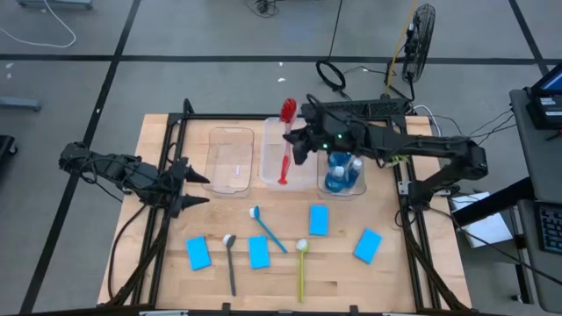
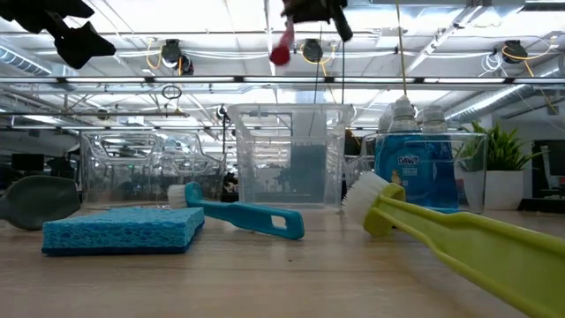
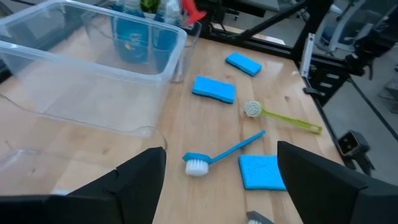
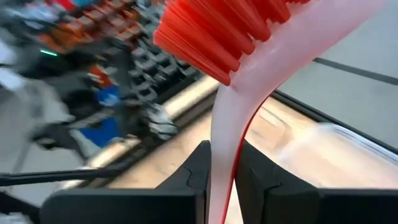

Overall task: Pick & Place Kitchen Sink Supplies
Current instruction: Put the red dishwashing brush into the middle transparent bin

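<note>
1. The right pincer [image 1: 300, 145], upper centre of the high view, is clamped tight on the red brush [image 1: 285, 140], holding it over the middle tub [image 1: 268, 154], likely so it ends up inside.
2. The left pincer [image 1: 191, 186], at centre left, stands wide open and holds nothing.
3. The blue bottles [image 1: 342, 171] sit in the right tub [image 1: 360, 189].
4. Three brushes and four sponges [image 1: 198, 252] lie loose on the surface [image 1: 158, 140] along the lower half, awaiting sorting.
</note>
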